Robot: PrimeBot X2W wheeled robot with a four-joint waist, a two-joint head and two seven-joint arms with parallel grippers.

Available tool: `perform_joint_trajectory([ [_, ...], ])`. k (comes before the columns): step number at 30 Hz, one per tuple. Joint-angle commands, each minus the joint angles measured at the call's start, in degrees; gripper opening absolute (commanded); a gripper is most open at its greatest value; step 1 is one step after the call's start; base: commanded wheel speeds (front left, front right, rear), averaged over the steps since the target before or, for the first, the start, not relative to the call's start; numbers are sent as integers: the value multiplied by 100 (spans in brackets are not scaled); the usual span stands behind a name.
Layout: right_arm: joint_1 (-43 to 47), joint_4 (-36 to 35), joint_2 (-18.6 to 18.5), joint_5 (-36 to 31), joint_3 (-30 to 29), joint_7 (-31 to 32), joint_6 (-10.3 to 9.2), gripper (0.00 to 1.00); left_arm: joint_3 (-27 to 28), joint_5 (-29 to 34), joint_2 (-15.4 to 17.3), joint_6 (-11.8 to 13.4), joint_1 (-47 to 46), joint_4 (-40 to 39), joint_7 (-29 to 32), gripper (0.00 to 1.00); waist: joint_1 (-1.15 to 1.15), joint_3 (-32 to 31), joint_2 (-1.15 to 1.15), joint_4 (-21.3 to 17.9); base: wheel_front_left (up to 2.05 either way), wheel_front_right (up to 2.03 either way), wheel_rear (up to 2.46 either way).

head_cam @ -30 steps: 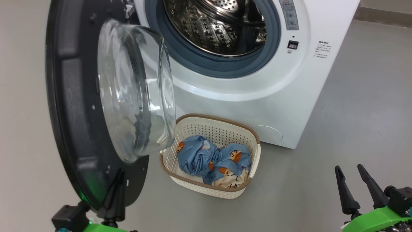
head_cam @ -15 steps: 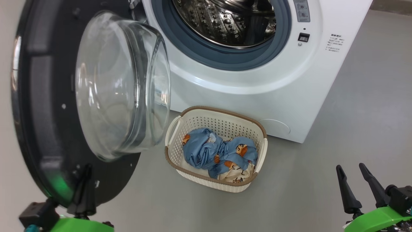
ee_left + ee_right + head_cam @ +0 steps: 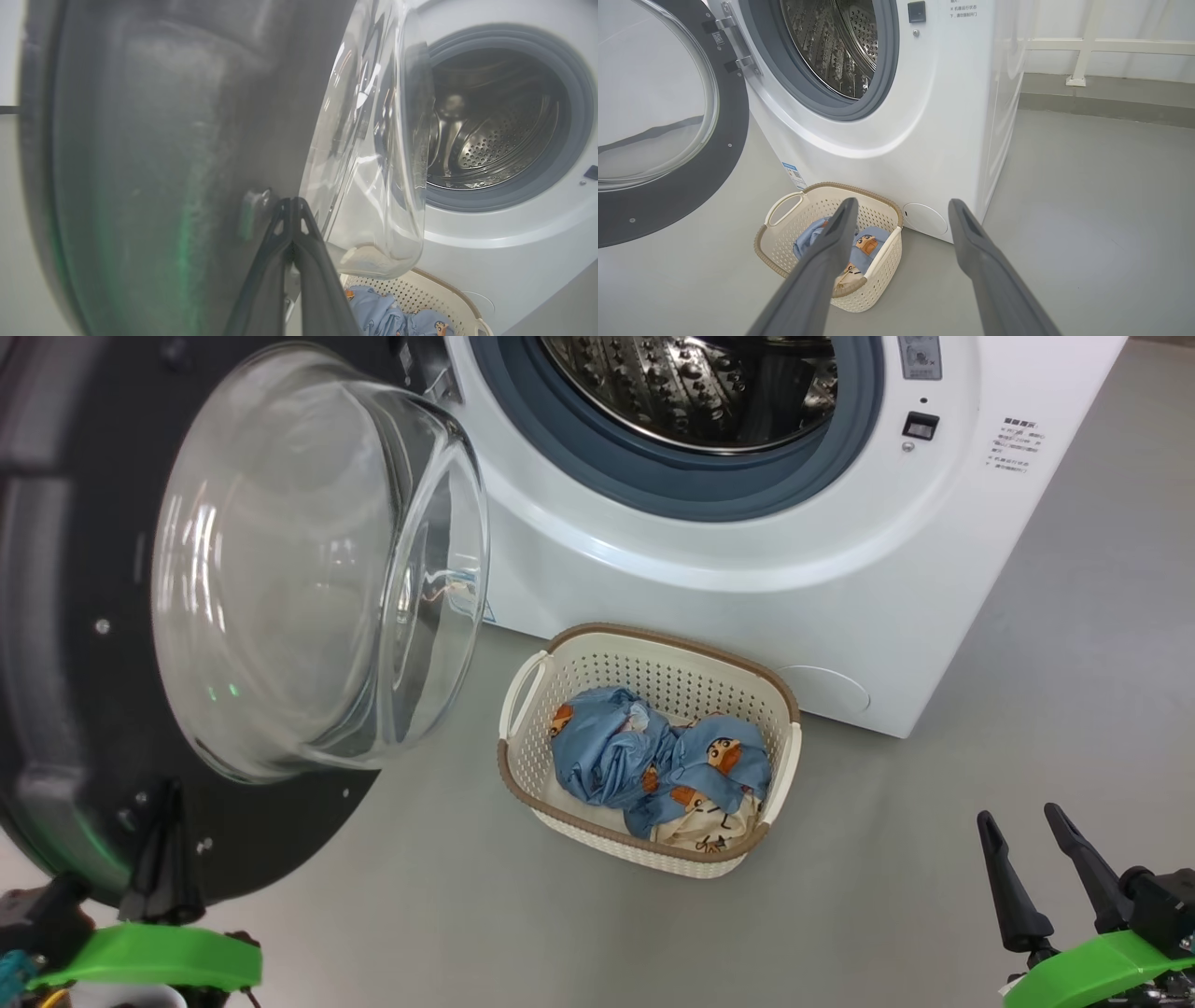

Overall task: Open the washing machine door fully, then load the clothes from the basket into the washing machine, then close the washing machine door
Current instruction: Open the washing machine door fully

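Black fingers of the left gripper [image 3: 170,807] are pinched together with nothing between them. Their joined tips lie against the dark inner rim of the washing machine door [image 3: 56,616], low down below the glass bowl [image 3: 317,541] — a closed gripper makes one stiff prod, which suits pushing a hinged panel better than gripping it. The door stands swung well away from the washing machine [image 3: 747,560], its bowl facing the robot, and the steel drum [image 3: 691,383] behind the grey-blue gasket [image 3: 672,490] is laid bare. Whether the hinge has travel left I cannot tell, so I judge the opening step to be at or near its end. The right gripper [image 3: 1018,817] hangs low on the robot's right with its fingers spread wide and empty, well apart from everything — held ready, I think, for the loading. The basket [image 3: 653,635] sits on the grey floor [image 3: 887,896] just in front of the machine, below the drum mouth and near the door's lower edge, so the lift into the drum should be short. The clothes [image 3: 653,765] lie bunched inside it, blue on top and cream beneath, none yet in the drum.
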Motion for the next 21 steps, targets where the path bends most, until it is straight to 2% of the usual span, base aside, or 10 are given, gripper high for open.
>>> perform_joint_trajectory([
  [1, -174, -120, -149, -25, 138, -70, 26, 100, 345, -13, 282, 13, -286, 11, -66, 0, 0, 22, 0, 21, 0, 0, 0],
  [10, -221, -117, -235, -9, 206, -70, 26, 100, 845, 138, 369, -133, -742, 582, -78, 0, 0, 89, 0, 62, 0, 0, 0],
  [21, -318, -134, -384, 1, 254, -70, 26, 100, 1432, 794, 419, -222, -1231, 1102, -79, 0, 0, 279, 0, 88, 0, 0, 0],
])
